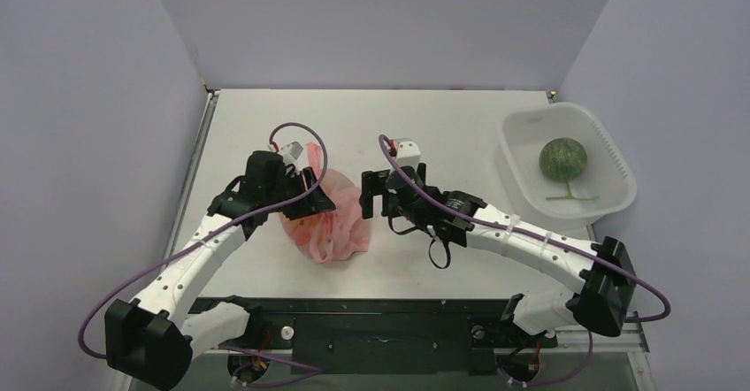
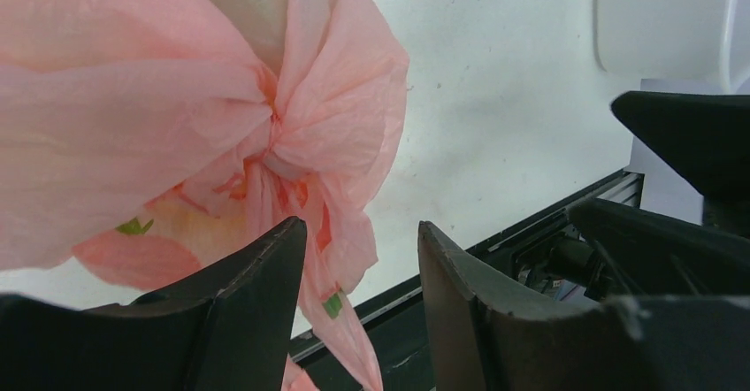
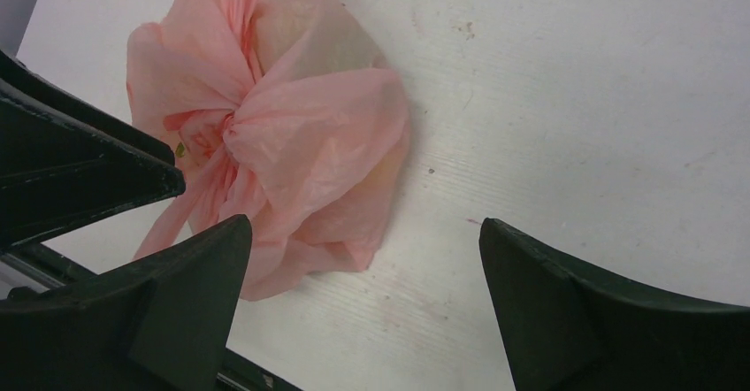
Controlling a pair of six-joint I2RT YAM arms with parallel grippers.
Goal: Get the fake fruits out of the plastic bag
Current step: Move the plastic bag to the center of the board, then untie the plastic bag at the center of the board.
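The pink plastic bag (image 1: 334,225) lies gathered shut on the white table between my two grippers. It also shows in the left wrist view (image 2: 159,117) and the right wrist view (image 3: 292,134). The fake fruits inside are partly hidden; yellow and orange-red shapes with bits of green show through the film. My left gripper (image 1: 311,198) is over the bag's left part, open (image 2: 363,232), with a loose strip of bag (image 2: 340,320) hanging between the fingers, not pinched. My right gripper (image 1: 371,202) is wide open (image 3: 361,227), empty, just right of the bag.
A white tub (image 1: 610,198) stands at the right edge with a round green fruit (image 1: 563,158) with a stem in it. The table's dark front rail (image 2: 531,223) runs close below the bag. My left gripper's finger (image 3: 88,179) shows in the right wrist view.
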